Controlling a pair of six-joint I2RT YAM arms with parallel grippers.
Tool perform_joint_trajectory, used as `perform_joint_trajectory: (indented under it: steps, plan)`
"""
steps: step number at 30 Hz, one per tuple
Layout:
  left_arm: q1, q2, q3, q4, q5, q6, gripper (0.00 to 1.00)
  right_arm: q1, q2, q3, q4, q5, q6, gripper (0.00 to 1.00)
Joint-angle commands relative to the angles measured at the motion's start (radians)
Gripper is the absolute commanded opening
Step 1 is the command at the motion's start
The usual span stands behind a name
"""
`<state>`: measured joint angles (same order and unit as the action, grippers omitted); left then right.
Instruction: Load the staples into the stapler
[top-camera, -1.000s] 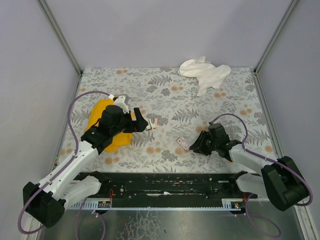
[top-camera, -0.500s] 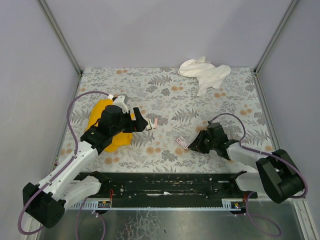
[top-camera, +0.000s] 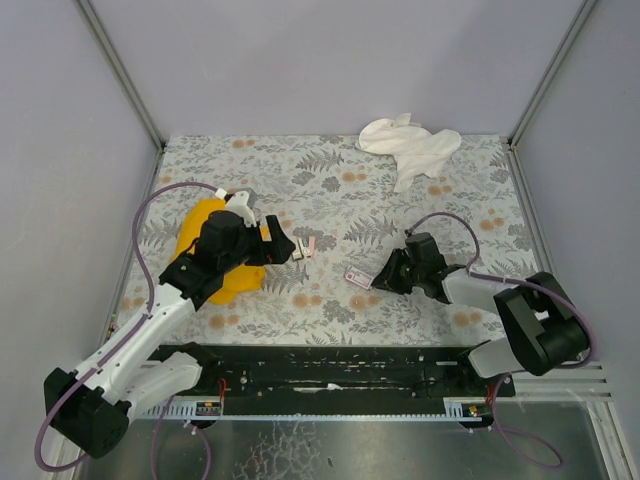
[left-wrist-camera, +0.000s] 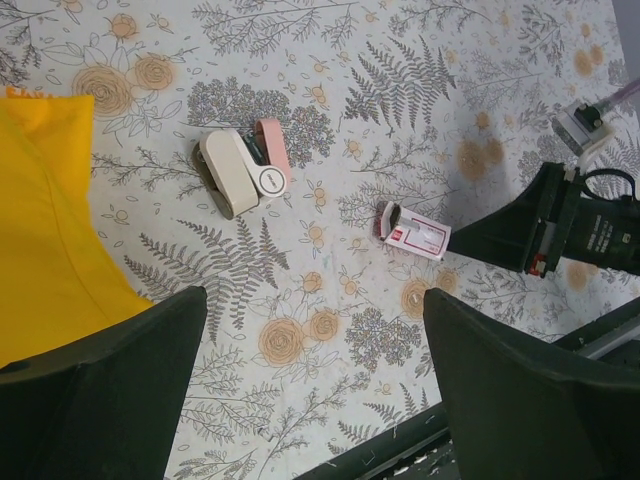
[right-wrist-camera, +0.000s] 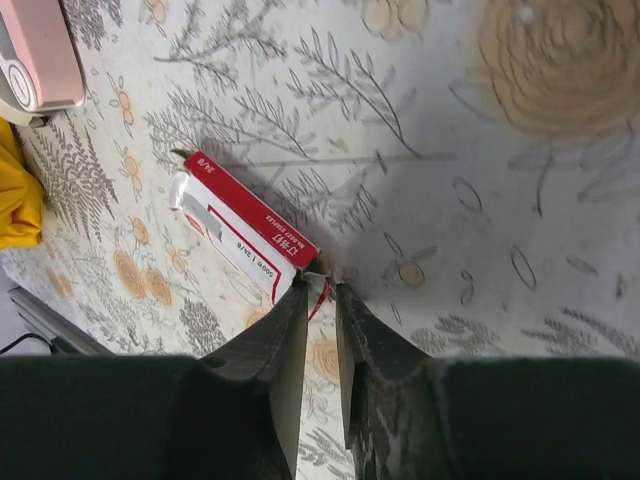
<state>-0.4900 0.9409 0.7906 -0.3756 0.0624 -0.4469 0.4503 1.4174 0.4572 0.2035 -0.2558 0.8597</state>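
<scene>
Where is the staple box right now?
The staple box lies just right of centre in the top view, at the tips of the right gripper; stapler further left.

The right tool touches the staples box, stapler well apart.

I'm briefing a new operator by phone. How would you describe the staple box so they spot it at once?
On the floral table mat, look right of centre, at the tip of the right gripper. The staple box lies there. It alone is white and red; the stapler and block to its left are pink and beige.
</scene>
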Motion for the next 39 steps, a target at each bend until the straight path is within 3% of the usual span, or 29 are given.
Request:
perform_joint_trajectory:
  steps: [1, 10, 17, 23, 30, 39]
  plan:
    - [0.008, 0.020, 0.008, 0.040, 0.054, 0.040, 0.89, -0.011, 0.081, 0.075, -0.058, 0.038, -0.114, 0.25]
    - [0.007, 0.109, -0.001, 0.120, 0.167, 0.044, 0.89, -0.038, 0.275, 0.254, -0.077, -0.047, -0.203, 0.29]
    - [-0.023, 0.273, 0.044, 0.257, 0.233, 0.067, 0.89, -0.106, 0.266, 0.314, -0.140, -0.073, -0.251, 0.37]
    - [-0.077, 0.521, 0.165, 0.351, 0.225, 0.090, 0.89, -0.179, 0.118, 0.281, -0.240, -0.063, -0.298, 0.47]
    - [-0.146, 0.811, 0.362, 0.309, 0.199, 0.227, 0.87, -0.190, -0.106, 0.195, -0.333, -0.057, -0.303, 0.52]
    - [-0.186, 0.930, 0.382, 0.320, 0.233, 0.294, 0.86, -0.191, -0.323, 0.130, -0.435, -0.045, -0.292, 0.56]
